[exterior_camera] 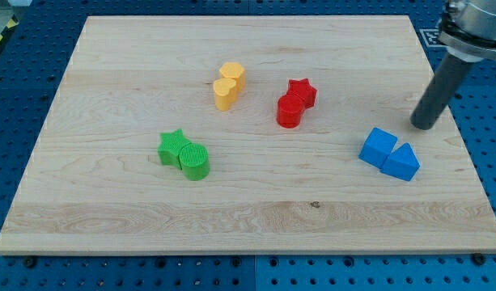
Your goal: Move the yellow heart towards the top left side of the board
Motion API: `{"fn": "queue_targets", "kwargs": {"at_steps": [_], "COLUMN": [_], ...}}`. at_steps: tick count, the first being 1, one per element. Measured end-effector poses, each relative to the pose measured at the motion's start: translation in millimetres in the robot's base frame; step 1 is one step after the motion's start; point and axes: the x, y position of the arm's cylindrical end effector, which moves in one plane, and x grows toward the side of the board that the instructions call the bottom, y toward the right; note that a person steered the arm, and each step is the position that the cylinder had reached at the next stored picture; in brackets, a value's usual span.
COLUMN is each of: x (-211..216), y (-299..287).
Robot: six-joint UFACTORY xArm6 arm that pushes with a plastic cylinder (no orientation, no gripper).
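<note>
The yellow heart [224,94] sits on the wooden board [110,73] a little above its middle, touching a yellow hexagon-like block [233,75] just above it. My tip [424,125] is far to the view's right, near the board's right edge, just above and to the right of the blue blocks. It touches no block.
A red star [301,91] and red cylinder [290,111] stand together right of the yellow pair. A green star [174,146] and green cylinder [195,161] sit lower left of centre. A blue cube [379,147] and blue triangle [403,162] lie at the right.
</note>
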Motion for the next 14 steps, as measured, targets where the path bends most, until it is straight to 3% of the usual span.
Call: {"fn": "queue_targets", "kwargs": {"at_steps": [2, 4, 5, 8, 13, 14], "x": [4, 49, 47, -30, -90, -101], "y": [-74, -138, -184, -245, -348, -346]}}
